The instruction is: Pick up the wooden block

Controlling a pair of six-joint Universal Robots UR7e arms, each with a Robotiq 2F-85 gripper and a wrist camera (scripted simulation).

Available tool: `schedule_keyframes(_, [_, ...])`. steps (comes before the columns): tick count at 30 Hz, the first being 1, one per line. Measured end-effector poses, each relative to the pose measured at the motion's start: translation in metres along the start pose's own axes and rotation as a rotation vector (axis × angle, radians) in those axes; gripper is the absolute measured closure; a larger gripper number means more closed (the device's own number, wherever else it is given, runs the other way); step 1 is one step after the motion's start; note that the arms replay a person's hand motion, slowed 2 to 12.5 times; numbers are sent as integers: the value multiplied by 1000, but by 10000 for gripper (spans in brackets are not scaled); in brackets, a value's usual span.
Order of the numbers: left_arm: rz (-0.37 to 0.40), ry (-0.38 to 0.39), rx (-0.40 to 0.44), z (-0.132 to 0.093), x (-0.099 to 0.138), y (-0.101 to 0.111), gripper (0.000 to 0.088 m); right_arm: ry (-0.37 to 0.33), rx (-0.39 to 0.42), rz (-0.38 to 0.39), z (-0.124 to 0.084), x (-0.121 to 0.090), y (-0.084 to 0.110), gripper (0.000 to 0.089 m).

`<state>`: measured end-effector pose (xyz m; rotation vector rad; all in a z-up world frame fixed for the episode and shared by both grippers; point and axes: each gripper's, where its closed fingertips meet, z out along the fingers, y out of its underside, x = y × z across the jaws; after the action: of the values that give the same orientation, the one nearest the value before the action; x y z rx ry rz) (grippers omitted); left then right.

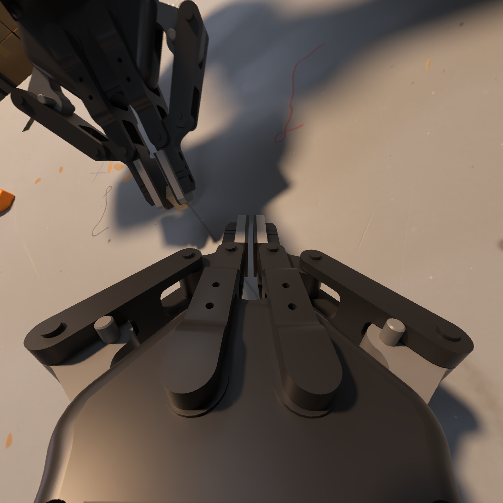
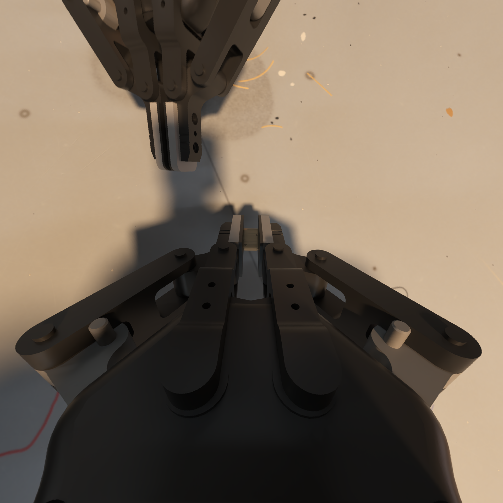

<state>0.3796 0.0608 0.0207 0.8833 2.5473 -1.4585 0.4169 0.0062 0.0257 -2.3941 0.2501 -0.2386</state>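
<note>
Right claw (image 2: pixel 250 230): clenched on the wooden block (image 2: pixel 251 239), one pad pressed to each of two opposite faces.
Wooden block: a very small pale cube, seated near the fingertips of the right claw; from the left wrist view it shows as a tan corner (image 1: pixel 179 204) poking out below those tips.
Height: the block looks to be just off the table (image 2: pixel 381 190), with the claw's shadow close beneath, though I cannot tell for sure that it has cleared.
Left claw (image 1: pixel 251 228): squeezed together with only a thin slit between the pads and nothing in it, hanging over the table near the right claw, the two apart.
Handling: I'd judge the block light and stiff, not fragile; its smallness is the trouble, since there is little face for the pads to bear on and it could twist or pop out.
Best hold: flat pads square on two opposite faces, as here, deeper in if possible.
Containers: none that I can make out; an orange scrap (image 1: pixel 5 200) and a brown boxy thing (image 1: pixel 11 54) sit at the edge of the left wrist view, too cropped to name.
Table marks: a red thread (image 1: pixel 292 89), specks and scratches.
</note>
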Motion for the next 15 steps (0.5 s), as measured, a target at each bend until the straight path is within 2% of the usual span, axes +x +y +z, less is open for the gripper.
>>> schedule_keyframes(7, [66, -42, -66, 3, 0, 7, 882, -4, 2, 6, 0, -1, -2, 803])
schedule_keyframes(10, [56, -58, -70, 3, -2, 7, 882, -2, -3, 6, 0, -1, -1, 803])
schedule_keyframes(15, [-4, -85, -51, 0, -9, 4, 882, 4, -3, 13, 0, 0, -2, 803])
